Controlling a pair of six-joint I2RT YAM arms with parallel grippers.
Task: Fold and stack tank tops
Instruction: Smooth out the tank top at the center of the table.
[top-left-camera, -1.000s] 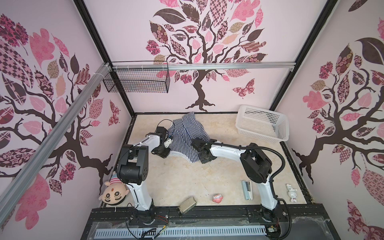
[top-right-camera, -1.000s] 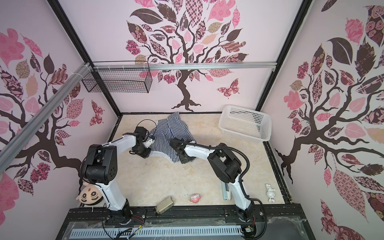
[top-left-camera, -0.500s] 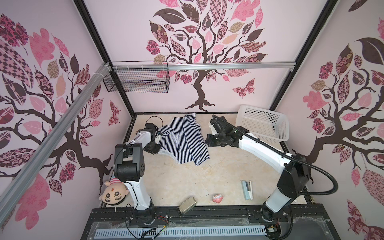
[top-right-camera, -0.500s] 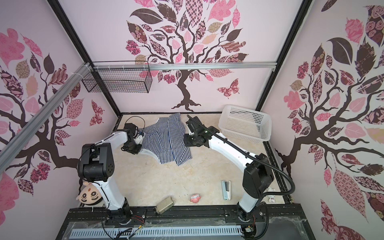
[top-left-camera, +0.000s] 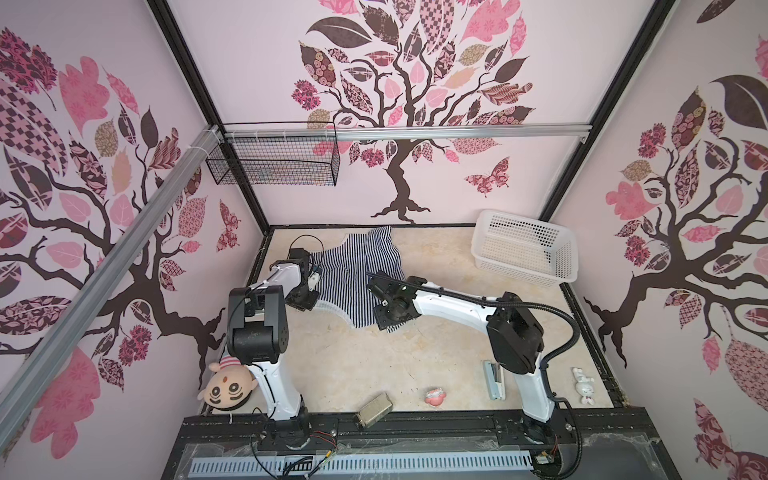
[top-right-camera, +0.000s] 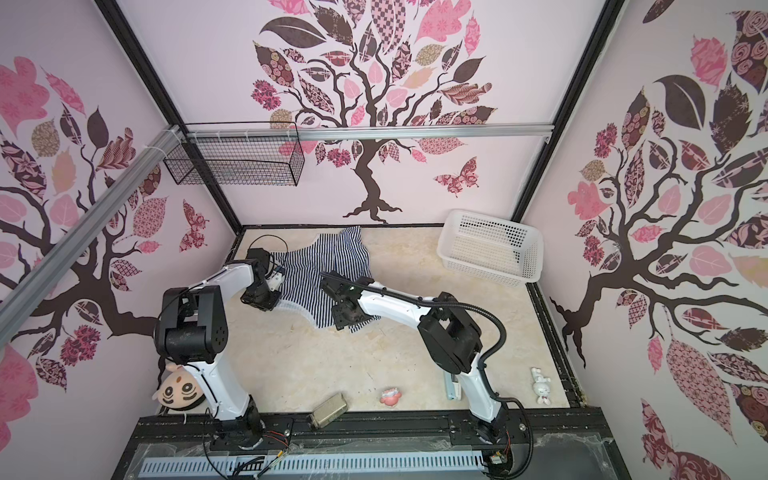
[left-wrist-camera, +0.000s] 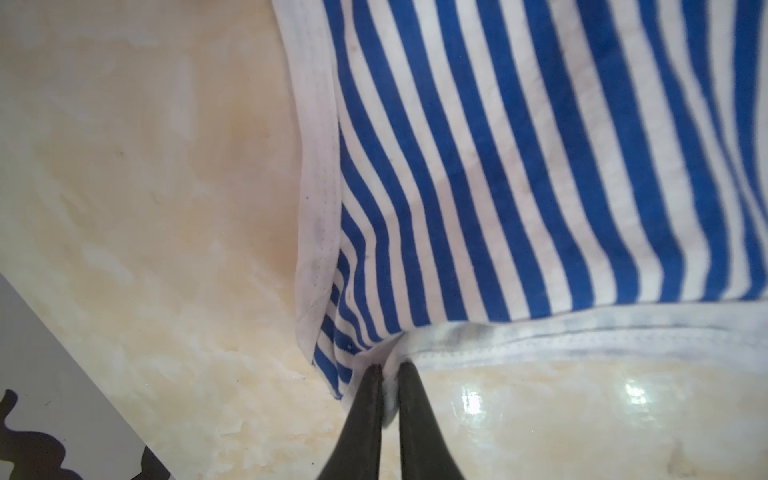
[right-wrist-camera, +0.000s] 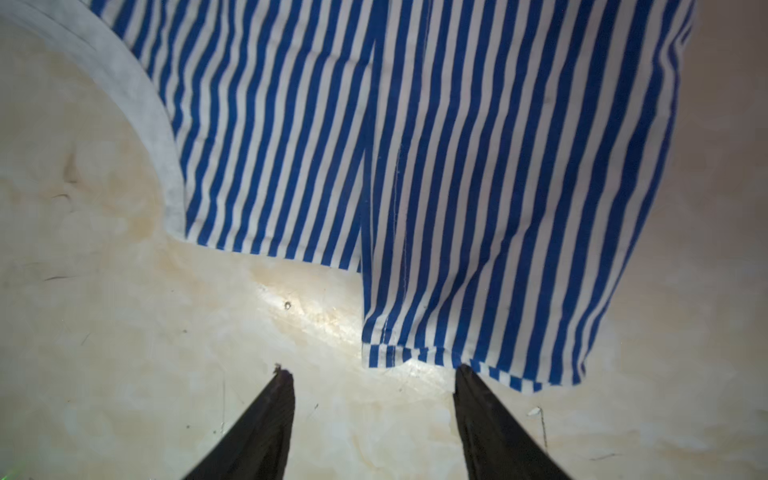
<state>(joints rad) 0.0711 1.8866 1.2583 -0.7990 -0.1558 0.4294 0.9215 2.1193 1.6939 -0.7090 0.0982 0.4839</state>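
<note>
Walls (top-left-camera: 457, 104): pale pink on three sides, with tree-and-leaf decals; they box in the work area.
Tabletop (top-left-camera: 353, 365): cream, marbled and glossy. In both top views its middle is bare and a few small odds and ends lie along the 6 o'clock edge.
Tank top (top-left-camera: 353, 270): navy-and-white stripes, lying on the table at about 11 o'clock. It is mostly spread out, but one layer is doubled over along its 3 o'clock side. I see only this one, and no stack.
Basket (top-left-camera: 519, 270): white plastic, at 2 o'clock, well apart from the cloth. It looks empty.
Left gripper (left-wrist-camera: 388, 368): at the cloth's 8 o'clock edge, fingers pinched together on the white trim, with a tuft of fabric between them.
Right gripper (right-wrist-camera: 372, 372): at the cloth's 5 o'clock corner, fingers spread wide with nothing between them. One tip sits just at the striped hem.
Step in hand: laying the top flat ahead of the first fold, I'd say. No fold is made yet.
Next move: the right fingers probably need to slide onto that hem corner and close on it. Then both arms can draw the cloth taut, taking care to catch every layer.
</note>
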